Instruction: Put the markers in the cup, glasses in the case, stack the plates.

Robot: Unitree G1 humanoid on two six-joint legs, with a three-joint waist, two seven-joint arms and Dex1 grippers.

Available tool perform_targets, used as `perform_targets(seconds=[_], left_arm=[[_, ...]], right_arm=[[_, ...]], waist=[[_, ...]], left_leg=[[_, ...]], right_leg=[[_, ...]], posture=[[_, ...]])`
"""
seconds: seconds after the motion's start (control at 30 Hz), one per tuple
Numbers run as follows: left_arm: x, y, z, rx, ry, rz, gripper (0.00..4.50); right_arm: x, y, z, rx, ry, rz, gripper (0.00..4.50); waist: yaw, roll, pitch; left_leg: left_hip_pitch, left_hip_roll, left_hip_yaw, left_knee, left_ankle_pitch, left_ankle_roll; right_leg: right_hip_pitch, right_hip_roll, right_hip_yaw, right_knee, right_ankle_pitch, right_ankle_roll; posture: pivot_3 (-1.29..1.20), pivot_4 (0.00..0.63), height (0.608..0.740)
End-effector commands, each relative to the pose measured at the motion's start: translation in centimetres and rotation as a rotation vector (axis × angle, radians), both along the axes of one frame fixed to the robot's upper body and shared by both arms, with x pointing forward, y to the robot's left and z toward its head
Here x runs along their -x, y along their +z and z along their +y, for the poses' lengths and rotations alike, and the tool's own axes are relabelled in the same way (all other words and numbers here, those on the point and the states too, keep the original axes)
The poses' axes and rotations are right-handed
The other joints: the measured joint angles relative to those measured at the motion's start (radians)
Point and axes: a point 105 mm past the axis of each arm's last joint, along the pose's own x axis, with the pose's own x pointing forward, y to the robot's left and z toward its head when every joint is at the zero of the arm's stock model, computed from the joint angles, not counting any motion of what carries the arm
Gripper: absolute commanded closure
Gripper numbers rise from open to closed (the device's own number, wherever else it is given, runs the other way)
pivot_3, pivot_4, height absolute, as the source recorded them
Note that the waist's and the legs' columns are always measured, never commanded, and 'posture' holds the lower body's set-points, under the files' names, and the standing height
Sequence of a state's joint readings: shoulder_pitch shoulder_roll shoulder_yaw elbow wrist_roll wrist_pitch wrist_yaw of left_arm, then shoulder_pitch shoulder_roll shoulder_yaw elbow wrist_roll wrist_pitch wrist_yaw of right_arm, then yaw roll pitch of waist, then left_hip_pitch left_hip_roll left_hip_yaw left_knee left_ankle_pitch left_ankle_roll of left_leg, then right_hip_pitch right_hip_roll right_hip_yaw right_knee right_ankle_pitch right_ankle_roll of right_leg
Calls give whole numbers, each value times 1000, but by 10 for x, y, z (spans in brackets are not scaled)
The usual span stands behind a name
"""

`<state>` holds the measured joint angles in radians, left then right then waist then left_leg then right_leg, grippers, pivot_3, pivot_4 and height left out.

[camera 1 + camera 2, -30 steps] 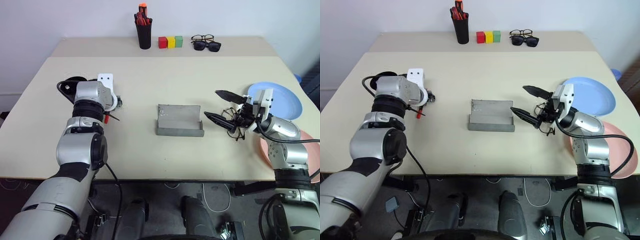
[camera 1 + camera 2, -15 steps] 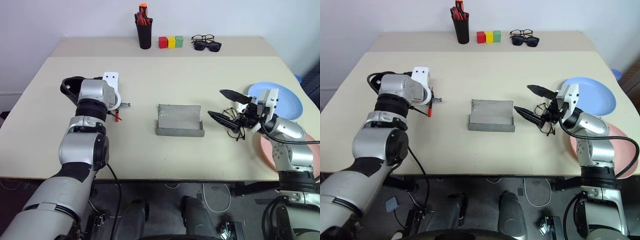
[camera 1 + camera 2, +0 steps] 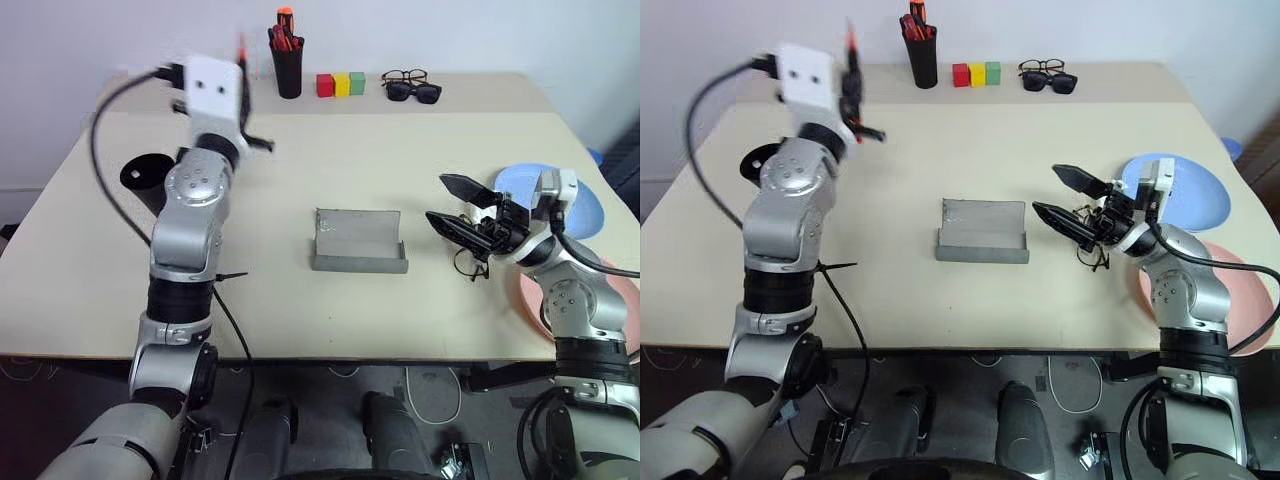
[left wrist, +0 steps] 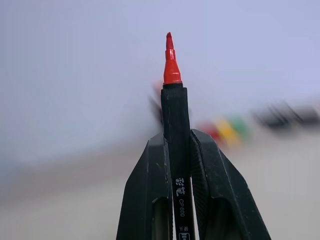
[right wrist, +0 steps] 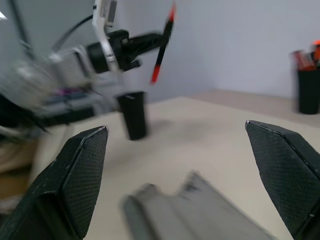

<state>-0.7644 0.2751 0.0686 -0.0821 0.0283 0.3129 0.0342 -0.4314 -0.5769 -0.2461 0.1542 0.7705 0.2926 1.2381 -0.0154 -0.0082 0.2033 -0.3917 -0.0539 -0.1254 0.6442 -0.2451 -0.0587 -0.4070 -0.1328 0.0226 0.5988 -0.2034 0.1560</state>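
Marker lifted in my left gripper; no part of the task finished.

Nearest me, the pink plate (image 3: 612, 292) lies at the table's right edge, the blue plate (image 3: 580, 205) just behind it, not yet stacked. My right gripper (image 3: 455, 206) hangs with its jaws spread wide over the wire-rimmed glasses (image 3: 468, 262), which lie on the table beside the open grey case (image 3: 359, 241); the case is empty. Further off on the left, the black cup (image 3: 147, 178) stands upright. Above it, my left gripper (image 4: 177, 150) is pinched on the red marker (image 4: 172, 100), its red end up. I cannot find the white marker. Remaining, in my judgement: both markers, glasses, plates.
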Motion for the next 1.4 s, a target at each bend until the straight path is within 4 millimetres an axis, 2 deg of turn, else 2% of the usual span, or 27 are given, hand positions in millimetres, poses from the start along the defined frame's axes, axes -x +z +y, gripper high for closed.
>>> perform_targets(seconds=[0.03, 0.27, 0.47, 0.6, 1.0, 1.23, 1.27, 1.3, 1.4], left_arm=[[19, 12, 35, -19, 187, -168, 4483], [22, -8, 78, -24, 422, -178, 4483], [26, -29, 93, -36, 479, -162, 4483], [18, -42, 96, -40, 487, -137, 4483], [-1, -55, 92, -42, 461, -123, 4483], [-2, -85, 96, 3, 454, -65, 4483], [-2, -89, 97, 6, 454, -60, 3543], [0, -93, 98, 15, 456, -54, 3219], [6, -97, 101, 53, 448, -66, 1707]], right_arm=[[4, 14, 6, 31, 65, -60, 0], [-1, 12, 16, 62, 99, -86, 0], [-6, 12, 19, 84, 87, -108, 0], [-11, 13, 18, 93, 60, -136, 0], [-14, 9, 14, 136, 1, -178, 0], [-14, 9, 12, 139, -14, -178, 0], [-14, 9, 11, 141, -17, -178, 0], [-14, 10, 11, 142, -19, -178, 0], [-13, 10, 7, 143, -31, -178, 0]], waist=[[3, 0, 0], [4, 0, 0], [2, 0, 0], [2, 0, 0], [0, 0, 0], [0, 0, 0], [0, 0, 0], [0, 0, 0], [1, 0, 0]], left_leg=[[0, 0, 0, 0, 0, 0], [-1, 0, 0, 1, 0, 1], [-1, 0, 0, 1, 0, 1], [0, 0, 0, 1, 0, 1], [0, 0, 0, 1, 0, 1], [0, 0, 0, 1, 0, 1], [0, 0, 0, 1, 0, 1], [0, 0, 0, 1, 0, 1], [0, 0, 0, 1, 0, 1]], right_leg=[[0, 0, 0, 0, 0, 0], [0, 0, 0, 0, 0, 0], [0, 0, 0, 1, 0, 0], [0, 0, 0, 1, 0, 0], [0, 0, 0, 1, 0, 0], [0, 0, 0, 1, 0, 0], [0, 0, 0, 1, 0, 0], [0, 0, 0, 1, 0, 0], [0, 0, 0, 1, 0, 0]], posture=[[0, 150, 740], [0, 150, 740], [0, 150, 740], [0, 150, 740], [0, 150, 740], [0, 150, 740], [0, 150, 740], [0, 150, 740], [0, 150, 740]])
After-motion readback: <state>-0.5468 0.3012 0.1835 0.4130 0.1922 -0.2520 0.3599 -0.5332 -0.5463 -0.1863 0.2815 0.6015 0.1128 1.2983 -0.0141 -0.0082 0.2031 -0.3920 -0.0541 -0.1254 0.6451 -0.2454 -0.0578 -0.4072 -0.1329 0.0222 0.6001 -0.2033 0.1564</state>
